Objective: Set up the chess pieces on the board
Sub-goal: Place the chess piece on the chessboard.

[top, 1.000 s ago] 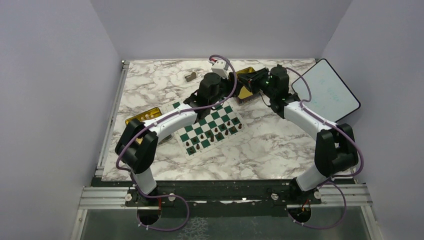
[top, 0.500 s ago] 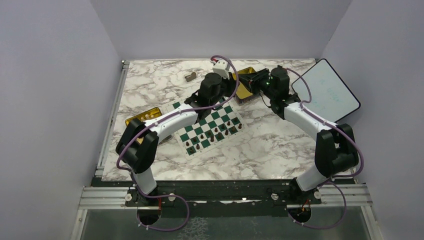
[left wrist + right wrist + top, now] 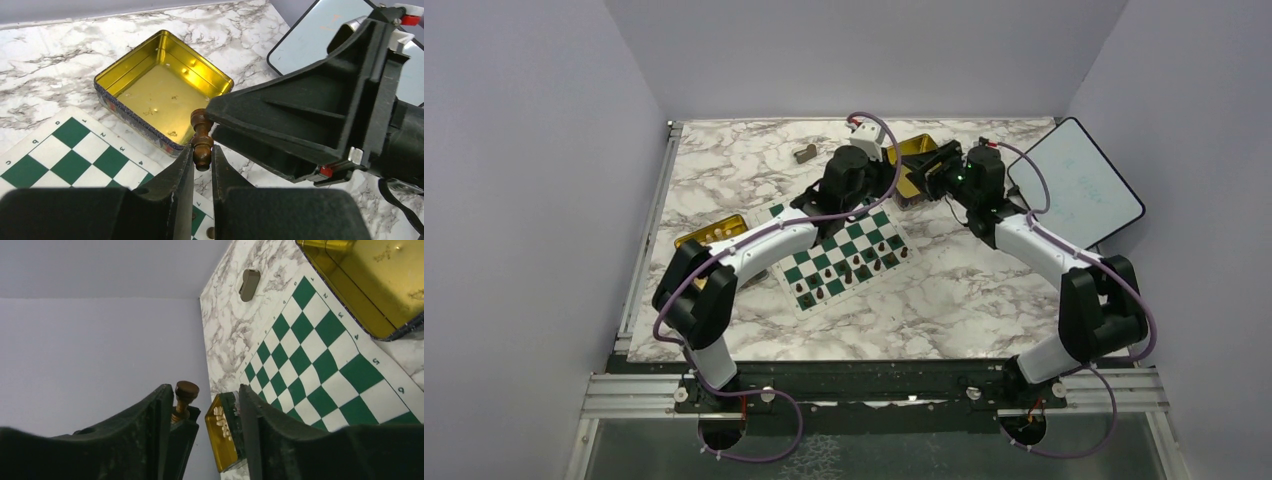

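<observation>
1. Turned wood by the look, dark brown, polished to a soft gloss: chess piece (image 3: 202,145).
2. Thin flat mat, printed green and white, matt: board (image 3: 75,155).
3. Gold metal, shiny and mirror-like inside: tin (image 3: 165,85), at 1 o'clock from the board.
4. Marble pattern, smooth, faint sheen: table (image 3: 50,60).
5. Matt black plastic, faintly grainy: left gripper (image 3: 202,157) and right gripper (image 3: 205,390).

Open gold tin (image 3: 150,85) near black-rimmed white panel (image 3: 1079,185); grey-tan block (image 3: 805,154) on marble tabletop (image 3: 984,290).
</observation>
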Action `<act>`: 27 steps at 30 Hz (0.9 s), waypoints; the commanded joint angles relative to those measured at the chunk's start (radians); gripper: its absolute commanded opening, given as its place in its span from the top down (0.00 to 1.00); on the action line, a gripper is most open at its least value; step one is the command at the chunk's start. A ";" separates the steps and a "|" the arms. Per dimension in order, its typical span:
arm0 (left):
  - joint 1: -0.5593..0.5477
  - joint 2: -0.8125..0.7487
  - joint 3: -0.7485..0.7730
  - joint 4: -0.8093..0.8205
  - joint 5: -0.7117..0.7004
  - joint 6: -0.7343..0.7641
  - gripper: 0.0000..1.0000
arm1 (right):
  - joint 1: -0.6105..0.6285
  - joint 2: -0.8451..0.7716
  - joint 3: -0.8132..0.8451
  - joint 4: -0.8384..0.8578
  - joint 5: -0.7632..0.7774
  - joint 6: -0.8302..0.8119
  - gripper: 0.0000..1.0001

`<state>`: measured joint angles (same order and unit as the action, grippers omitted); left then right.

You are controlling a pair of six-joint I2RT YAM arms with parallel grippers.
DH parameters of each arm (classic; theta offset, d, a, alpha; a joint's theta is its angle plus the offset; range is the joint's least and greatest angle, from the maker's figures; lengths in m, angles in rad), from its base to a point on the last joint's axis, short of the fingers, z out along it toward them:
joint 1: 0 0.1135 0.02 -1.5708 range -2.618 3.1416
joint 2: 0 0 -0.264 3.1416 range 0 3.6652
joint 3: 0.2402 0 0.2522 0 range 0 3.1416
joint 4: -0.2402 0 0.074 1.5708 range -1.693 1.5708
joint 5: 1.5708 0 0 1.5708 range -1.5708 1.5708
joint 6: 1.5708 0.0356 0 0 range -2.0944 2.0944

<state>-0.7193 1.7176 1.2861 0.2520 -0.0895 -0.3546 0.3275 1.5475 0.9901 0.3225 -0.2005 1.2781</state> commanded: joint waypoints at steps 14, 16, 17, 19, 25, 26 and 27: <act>0.011 -0.177 0.074 -0.673 0.126 0.073 1.00 | 0.002 -0.326 -0.120 -0.289 0.127 -0.602 0.00; 0.011 -0.195 0.078 -0.754 0.127 0.084 1.00 | 0.002 -0.361 -0.140 -0.318 0.128 -0.666 0.00; 0.011 -0.203 0.078 -0.802 0.128 0.091 1.00 | 0.002 -0.377 -0.148 -0.344 0.126 -0.696 0.00; 0.012 -0.216 0.072 -0.869 0.133 0.099 1.00 | 0.003 -0.407 -0.169 -0.386 0.121 -0.742 0.00; 0.011 -0.225 0.045 -1.026 0.199 0.121 1.00 | 0.002 -0.478 -0.229 -0.440 0.131 -0.811 0.00; 0.011 -0.222 0.041 -1.050 0.203 0.126 1.00 | 0.002 -0.488 -0.235 -0.442 0.128 -0.817 0.00; 0.011 -0.218 0.038 -1.068 0.202 0.130 1.00 | 0.002 -0.494 -0.237 -0.447 0.127 -0.822 0.00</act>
<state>-0.7090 1.5131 1.3327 -0.6594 0.0570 -0.2596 0.3275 1.0954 0.7712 -0.0731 -0.0967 0.5323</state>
